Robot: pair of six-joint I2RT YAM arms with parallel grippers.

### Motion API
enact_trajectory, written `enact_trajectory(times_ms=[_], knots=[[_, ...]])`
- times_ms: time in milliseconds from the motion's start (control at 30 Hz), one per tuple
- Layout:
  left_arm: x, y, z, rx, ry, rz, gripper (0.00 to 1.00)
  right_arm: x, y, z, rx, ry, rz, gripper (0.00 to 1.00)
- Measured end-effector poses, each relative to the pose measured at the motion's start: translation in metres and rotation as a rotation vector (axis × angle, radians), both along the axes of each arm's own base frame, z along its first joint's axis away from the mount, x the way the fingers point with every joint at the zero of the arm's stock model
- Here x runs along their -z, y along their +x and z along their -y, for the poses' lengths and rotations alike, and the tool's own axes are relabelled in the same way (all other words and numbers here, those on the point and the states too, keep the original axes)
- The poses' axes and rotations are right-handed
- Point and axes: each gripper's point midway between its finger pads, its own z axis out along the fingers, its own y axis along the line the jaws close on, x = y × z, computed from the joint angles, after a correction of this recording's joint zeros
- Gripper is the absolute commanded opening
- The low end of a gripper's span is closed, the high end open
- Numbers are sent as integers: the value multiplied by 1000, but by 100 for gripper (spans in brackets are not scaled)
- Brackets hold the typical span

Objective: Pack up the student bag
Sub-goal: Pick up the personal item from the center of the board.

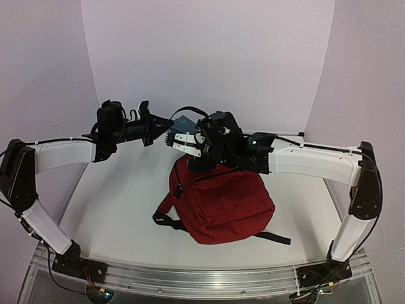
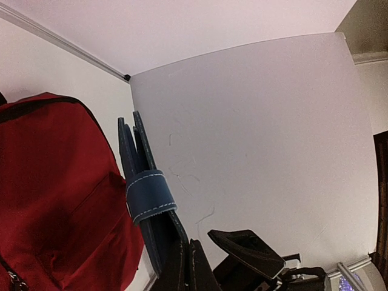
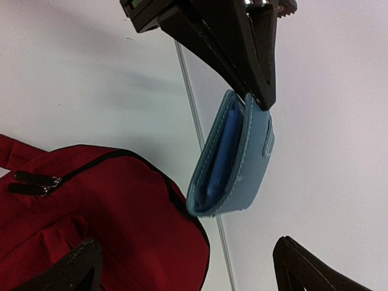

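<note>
Here the left tool [image 3: 257, 91] pinches a blue case [image 3: 233, 163]; the right tool [image 3: 188, 245] stands spread wide.

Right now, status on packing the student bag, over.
Left gripper shut on flat blue stitched case, held aloft. Right gripper open, empty, over dark red fabric backpack. Its zip looks closed.
</note>
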Motion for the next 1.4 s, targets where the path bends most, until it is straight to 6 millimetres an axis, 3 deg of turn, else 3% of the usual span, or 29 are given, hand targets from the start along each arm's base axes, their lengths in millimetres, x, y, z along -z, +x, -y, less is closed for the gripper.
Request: enact_trajectory(times_ms=[133, 233, 500, 567, 633, 733, 833, 967, 1133, 1300, 1400], knots=[[-6, -9, 9, 47, -36, 1, 0, 3, 11, -8, 35, -21, 80, 93], [-7, -13, 15, 74, -49, -5, 0, 7, 20, -12, 57, -45, 132, 81], [1, -19, 19, 96, -52, -36, 0, -2, 32, -14, 92, -65, 233, 20], [2, -19, 18, 97, -54, -42, 10, -5, 32, -14, 96, -60, 243, 10], [3, -19, 18, 98, -54, -47, 35, -9, 33, -13, 104, -49, 252, 3], [4, -20, 19, 105, -46, -32, 65, -8, 33, -10, 103, -53, 247, 0], [6, -18, 16, 95, -13, -18, 77, -1, 28, -6, 89, -50, 192, 0], [8, -6, -9, 23, 44, -4, 80, 0, 16, 5, 56, 23, 32, 0], [3, 7, -49, -91, 151, 90, 81, -26, 16, 34, 52, 229, -231, 0], [-8, -14, -43, -6, 202, 244, 82, -53, 23, 71, 70, 531, -558, 0], [-12, -36, -30, 76, 216, 344, 82, -59, 28, 87, 85, 680, -746, 0]])
